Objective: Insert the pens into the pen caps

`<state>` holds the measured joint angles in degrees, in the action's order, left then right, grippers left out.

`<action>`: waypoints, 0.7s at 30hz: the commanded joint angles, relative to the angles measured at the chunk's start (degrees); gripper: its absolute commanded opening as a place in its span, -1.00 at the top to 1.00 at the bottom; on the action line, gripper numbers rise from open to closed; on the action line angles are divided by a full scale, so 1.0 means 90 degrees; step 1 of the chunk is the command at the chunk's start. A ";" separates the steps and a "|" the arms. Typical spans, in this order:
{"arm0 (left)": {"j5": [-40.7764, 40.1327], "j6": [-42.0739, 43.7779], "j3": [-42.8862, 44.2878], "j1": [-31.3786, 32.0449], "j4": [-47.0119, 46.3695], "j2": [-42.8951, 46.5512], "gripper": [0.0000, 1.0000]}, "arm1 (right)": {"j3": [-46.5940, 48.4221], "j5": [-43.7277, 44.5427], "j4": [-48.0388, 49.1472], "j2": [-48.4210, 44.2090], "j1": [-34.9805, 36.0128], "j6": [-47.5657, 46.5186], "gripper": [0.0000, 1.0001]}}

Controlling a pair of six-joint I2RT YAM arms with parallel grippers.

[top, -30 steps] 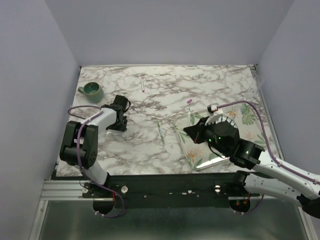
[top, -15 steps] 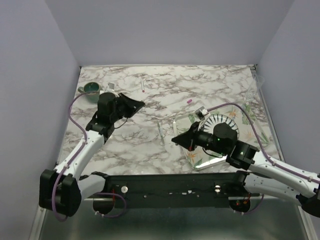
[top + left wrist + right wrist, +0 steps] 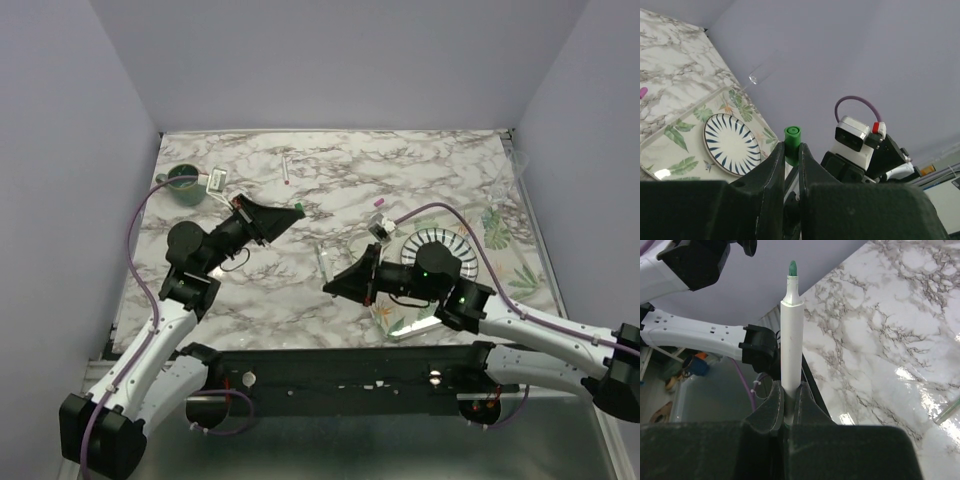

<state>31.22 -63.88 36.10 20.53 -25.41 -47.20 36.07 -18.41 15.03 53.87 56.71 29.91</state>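
My left gripper (image 3: pixel 297 211) (image 3: pixel 792 150) is raised over the table's middle and shut on the green pen cap (image 3: pixel 792 136), whose open end sticks out past the fingertips. My right gripper (image 3: pixel 329 288) (image 3: pixel 790 392) is shut on a white pen (image 3: pixel 791 330) with a green tip, held above the marble table. The two grippers face each other a short way apart. A thin pen (image 3: pixel 321 262) lies on the table between them. Another pen (image 3: pixel 286 168) with a red end lies at the back. The pink cap (image 3: pixel 380 202) (image 3: pixel 642 92) lies mid-table.
A green mug (image 3: pixel 183 182) stands at the back left. A leaf-patterned tray (image 3: pixel 520 270) at the right holds a striped plate (image 3: pixel 445 243) (image 3: pixel 730 142). A clear plastic piece (image 3: pixel 500 190) lies by the tray's far corner.
My left arm has unfolded, risen and swung right with the green cap. My right gripper has moved left off the tray with the pen, toward the left gripper.
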 commanded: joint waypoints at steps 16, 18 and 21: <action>0.0554 0.0408 -0.0358 0.0072 -0.0155 0.0674 1.00 | 0.1236 0.0180 0.0010 0.1397 0.0232 -0.0033 0.99; 0.0525 0.0564 -0.0368 0.0072 0.0038 0.0752 1.00 | 0.1265 0.0229 -0.0019 0.1427 0.0232 -0.0023 0.99; 0.0544 0.0711 -0.0368 0.0072 0.0157 0.0811 1.00 | 0.1324 0.0278 -0.0078 0.1466 0.0232 -0.0023 0.99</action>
<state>34.39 -60.90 33.17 20.78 -26.13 -41.32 45.67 -17.80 15.16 66.52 58.43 29.91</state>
